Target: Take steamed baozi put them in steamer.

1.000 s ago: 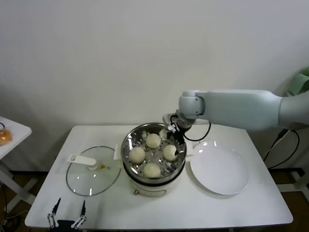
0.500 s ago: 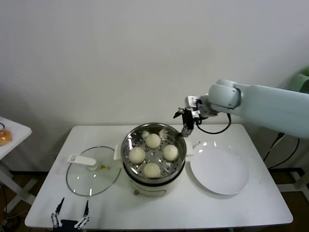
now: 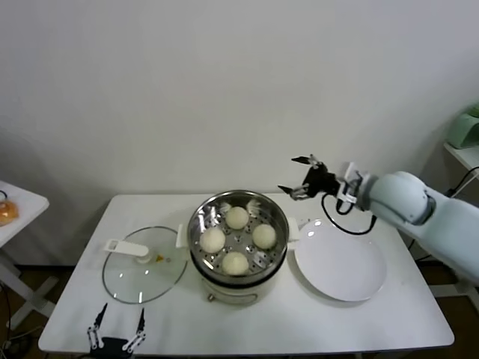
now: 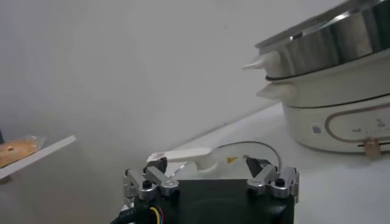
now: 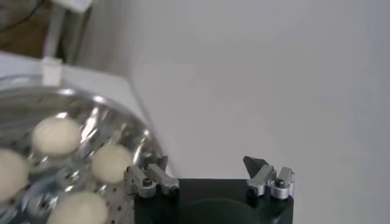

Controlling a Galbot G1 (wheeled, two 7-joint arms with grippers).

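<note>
Cream-white steamed baozi (image 3: 236, 217), four, smooth, inside steamer (image 3: 200, 241)

The steamer (image 3: 238, 243) is a round, shiny steel pot with a perforated floor, standing upright and uncovered on a cream-white base. Four smooth cream-white steamed baozi (image 3: 236, 239) sit apart inside it, in a diamond around its centre.

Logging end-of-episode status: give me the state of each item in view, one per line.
steamed baozi: all four inside the steamer, on the perforated floor
steamer: uncovered, upright on table
glass lid: off, flat on table to the steamer's left
white plate: empty, to the steamer's right
right gripper: open, empty, raised above the plate's far edge
left gripper: open, empty, low at the table's near edge
</note>
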